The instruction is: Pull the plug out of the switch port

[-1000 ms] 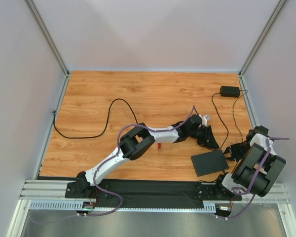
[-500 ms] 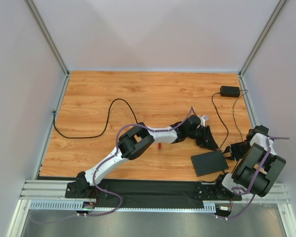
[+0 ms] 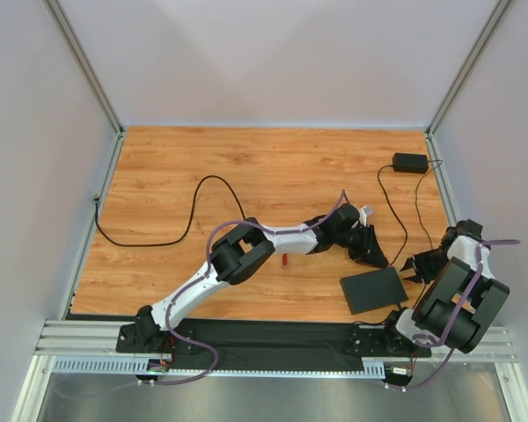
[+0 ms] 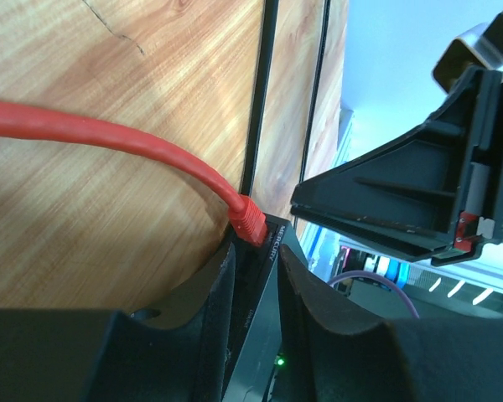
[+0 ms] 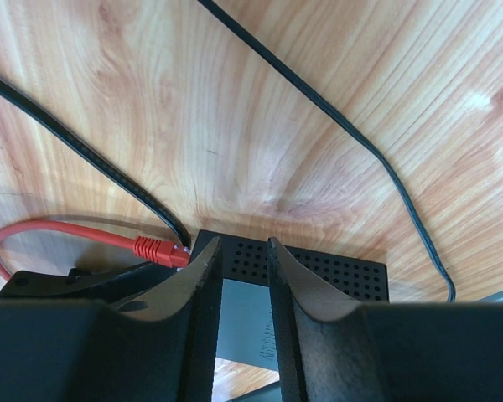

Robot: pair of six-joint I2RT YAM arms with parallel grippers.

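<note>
The worktop [image 3: 246, 167] is the largest thing around me, a wood-grain board walled on three sides, with plenty of bare board to the far left and across the back. The switch [image 3: 374, 290] lies flat near its front right corner, just ahead of my right base. My left arm reaches across the middle, so my left fingers [image 4: 205, 301] come at the switch's far right corner. My right fingers [image 5: 298, 289] sit at its right edge, close to the right wall. My left fingers stand only a narrow gap apart and grip nothing, with the switch's labelled edge showing in the slot between them. My right fingers are likewise a narrow slot apart, with the switch's flat face seen through it and its perforated side just past the tips. I cannot tell whether they touch it. A small black brick [image 3: 410, 163] rests in the back right corner, its thin lead running toward the switch. A black cord [image 3: 194, 198] loops over the left half of the board. The red cable [image 4: 109, 134] curves in low over the wood, and its plug [image 4: 250, 220] is seated in the switch's edge, just beyond my left fingertips.
</note>
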